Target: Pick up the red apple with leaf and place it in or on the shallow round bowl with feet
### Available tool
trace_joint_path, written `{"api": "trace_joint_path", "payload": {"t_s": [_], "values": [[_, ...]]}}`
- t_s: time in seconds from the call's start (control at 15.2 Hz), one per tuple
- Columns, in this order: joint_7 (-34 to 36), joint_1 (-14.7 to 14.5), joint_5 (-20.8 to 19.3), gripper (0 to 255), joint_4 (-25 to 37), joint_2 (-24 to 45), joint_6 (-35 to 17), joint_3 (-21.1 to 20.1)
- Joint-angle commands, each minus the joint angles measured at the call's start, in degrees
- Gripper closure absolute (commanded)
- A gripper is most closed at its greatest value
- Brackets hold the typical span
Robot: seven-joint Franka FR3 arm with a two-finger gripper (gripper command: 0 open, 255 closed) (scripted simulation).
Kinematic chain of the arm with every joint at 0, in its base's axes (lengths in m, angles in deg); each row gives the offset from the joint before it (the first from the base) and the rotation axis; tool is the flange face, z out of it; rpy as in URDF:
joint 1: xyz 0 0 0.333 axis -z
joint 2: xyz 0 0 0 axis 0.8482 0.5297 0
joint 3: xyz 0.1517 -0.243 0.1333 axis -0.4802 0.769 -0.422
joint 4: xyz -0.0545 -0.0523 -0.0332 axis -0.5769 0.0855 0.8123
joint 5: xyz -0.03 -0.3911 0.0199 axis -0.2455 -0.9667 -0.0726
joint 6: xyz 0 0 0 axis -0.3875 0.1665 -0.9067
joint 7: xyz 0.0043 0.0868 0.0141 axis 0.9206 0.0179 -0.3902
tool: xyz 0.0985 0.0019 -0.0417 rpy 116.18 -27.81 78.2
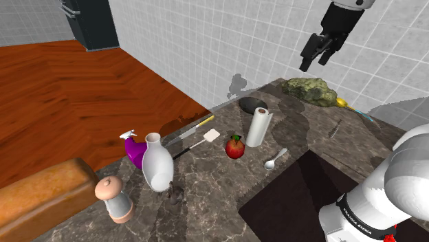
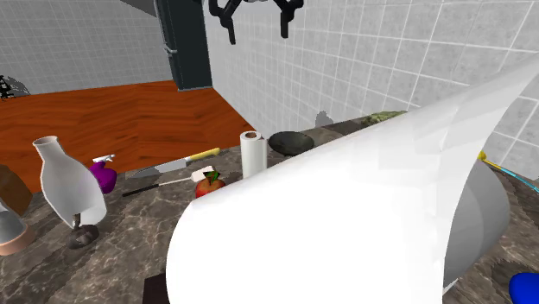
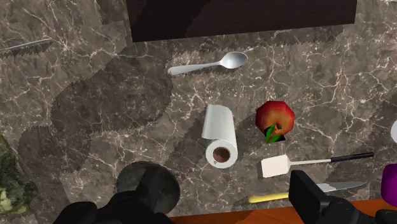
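Note:
The red apple with a green leaf (image 1: 235,146) (image 2: 208,183) (image 3: 275,119) sits on the dark marble counter (image 1: 206,199), beside an upright white paper towel roll (image 1: 259,126) (image 3: 219,135). The dark shallow round bowl (image 1: 252,104) (image 2: 290,142) (image 3: 148,188) stands just behind the roll, near the tiled wall. My black gripper (image 1: 320,55) (image 2: 256,17) (image 3: 203,213) hangs open and empty high above the counter, roughly over the bowl's area. Its fingers (image 3: 312,197) stand wide apart.
A spoon (image 1: 275,159) lies by the dark sink (image 1: 295,199). A white spatula (image 1: 203,141) and yellow-handled knife (image 1: 192,128) lie beside the apple. White vase (image 1: 157,161), purple spray bottle (image 1: 134,148), grinder (image 1: 113,198) and bread loaf (image 1: 41,196) stand further off. A lumpy green mass (image 1: 313,89) sits by the wall.

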State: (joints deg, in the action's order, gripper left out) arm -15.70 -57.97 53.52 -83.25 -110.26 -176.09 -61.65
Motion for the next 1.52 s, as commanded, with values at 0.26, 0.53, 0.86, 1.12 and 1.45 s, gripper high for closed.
{"api": "trace_joint_path", "payload": {"t_s": [0.26, 0.53, 0.86, 1.12, 1.45], "values": [[3.5, -0.5, 0.9, 0, -5.0, 2.7, -6.7, -2.0], [7.1, -1.0, 1.7, 0, -8.8, 6.8, -13.8, -4.0], [11.7, -1.6, 2.4, 0, -11.9, 14.1, -23.0, -6.7], [15.6, -1.7, 2.3, 0, -12.9, 21.4, -30.4, -8.9], [21.3, -1.5, 0.6, 0, -12.2, 32.2, -39.1, -11.7]]}}
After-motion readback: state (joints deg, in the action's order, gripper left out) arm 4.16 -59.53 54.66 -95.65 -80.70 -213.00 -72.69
